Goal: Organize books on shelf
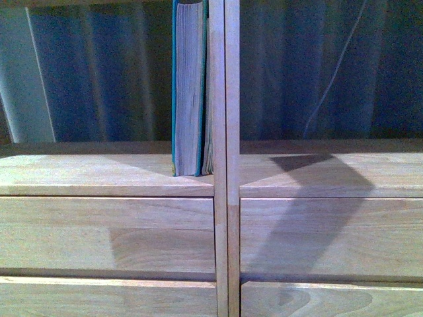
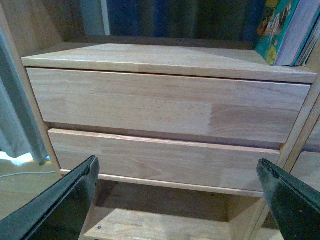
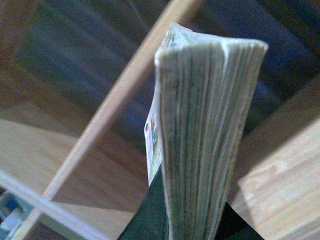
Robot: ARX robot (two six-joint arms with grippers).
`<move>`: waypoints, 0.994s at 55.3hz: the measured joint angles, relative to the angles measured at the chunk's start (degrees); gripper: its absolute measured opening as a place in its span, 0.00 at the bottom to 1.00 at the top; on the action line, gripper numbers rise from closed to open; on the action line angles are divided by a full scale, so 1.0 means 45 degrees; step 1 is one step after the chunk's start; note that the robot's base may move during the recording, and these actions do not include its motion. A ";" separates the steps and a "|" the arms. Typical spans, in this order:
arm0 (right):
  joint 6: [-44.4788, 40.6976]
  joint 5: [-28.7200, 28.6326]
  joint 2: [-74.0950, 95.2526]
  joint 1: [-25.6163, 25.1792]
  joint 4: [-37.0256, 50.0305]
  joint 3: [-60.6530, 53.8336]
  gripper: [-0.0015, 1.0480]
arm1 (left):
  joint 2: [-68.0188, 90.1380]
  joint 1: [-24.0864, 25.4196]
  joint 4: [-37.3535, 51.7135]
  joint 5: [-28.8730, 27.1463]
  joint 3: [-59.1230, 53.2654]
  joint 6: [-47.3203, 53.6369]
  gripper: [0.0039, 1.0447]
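Note:
A thick teal-green book (image 1: 188, 86) stands upright in the left compartment of the light wood shelf (image 1: 106, 175), close to the central post (image 1: 231, 158). A narrow strip of page edges (image 1: 209, 132) shows between them. The same teal book (image 2: 274, 27) appears at the compartment's far corner in the left wrist view. My left gripper (image 2: 182, 200) is open and holds nothing, facing the two drawer fronts. My right gripper (image 3: 192, 227) is shut on the pale paperback (image 3: 205, 135), seen page-edge on, with a sliver of illustrated cover (image 3: 152, 145). Neither arm shows in the front view.
Two plain drawer fronts (image 2: 165, 105) sit under the left compartment, with a lower open compartment (image 2: 150, 220) beneath. A dark curtain (image 1: 317, 66) hangs behind the backless shelf. A shadow (image 1: 310, 198) falls across the right compartment's floor and drawer. A wooden post (image 3: 115, 110) runs behind the held paperback.

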 joint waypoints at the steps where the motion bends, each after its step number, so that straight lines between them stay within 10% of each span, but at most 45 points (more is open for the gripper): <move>1: -0.0044 -0.0097 -0.0121 -0.0015 0.0185 0.0000 0.07 | 0.0000 0.0000 0.0000 0.0000 0.0000 0.0000 0.93; 18: -0.0291 -0.0782 -0.0835 0.1171 0.3342 -0.0389 0.07 | 0.0000 0.0000 0.0000 0.0000 0.0000 0.0000 0.93; 41: -0.2905 0.1214 0.0272 0.7014 0.3725 -0.0335 0.07 | 0.0019 0.0024 0.0015 0.0141 0.0000 -0.0063 0.93; 45: -0.3128 0.1486 0.0491 0.7354 0.3803 -0.0199 0.07 | 0.2317 0.1836 0.3036 0.6450 0.0087 -0.2225 0.93; 55: -0.3356 0.1642 0.0617 0.7684 0.3881 -0.0141 0.07 | 0.6776 0.2050 0.7232 1.1268 0.1020 -0.4702 0.93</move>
